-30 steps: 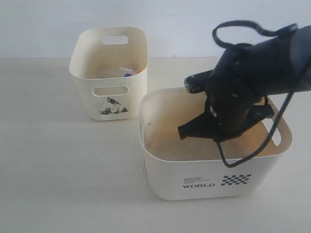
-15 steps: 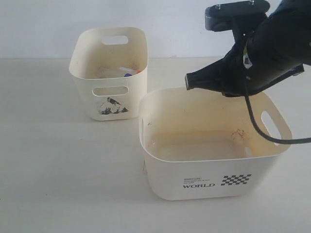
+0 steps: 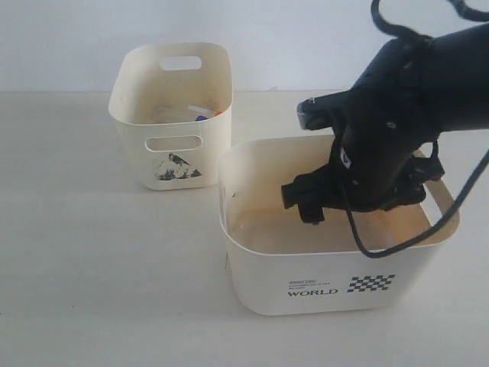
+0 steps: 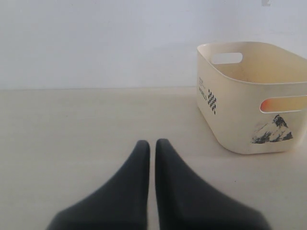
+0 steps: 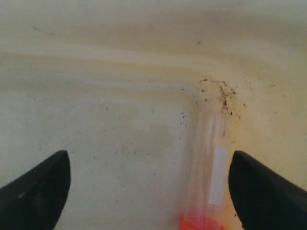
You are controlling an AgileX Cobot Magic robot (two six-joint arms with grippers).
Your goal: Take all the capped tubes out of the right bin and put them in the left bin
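Note:
A clear capped tube [image 5: 209,158] with an orange cap [image 5: 201,224] and a white label lies on the floor of the right bin [image 3: 306,277], the wide cream one marked "WORLD". My right gripper [image 5: 149,160] is open inside that bin, and the tube lies just inside one fingertip [image 5: 249,182], untouched. The exterior view shows the right gripper [image 3: 306,202] low in the bin. The left bin [image 3: 131,122] stands at the back left with capped tubes [image 3: 203,115] inside. My left gripper [image 4: 152,143] is shut and empty over the table, apart from the left bin [image 4: 240,115].
Dark specks mark the right bin's floor [image 5: 221,96] near the tube's far end. The two bins stand close, almost corner to corner. A pale wall [image 3: 290,38] backs the table. The right arm's black cable [image 3: 397,237] hangs over the bin's inside.
Half a second ago the right arm was lifted above the right bin's back rim. It has dropped back inside, and its jaws have opened. The bins have not moved.

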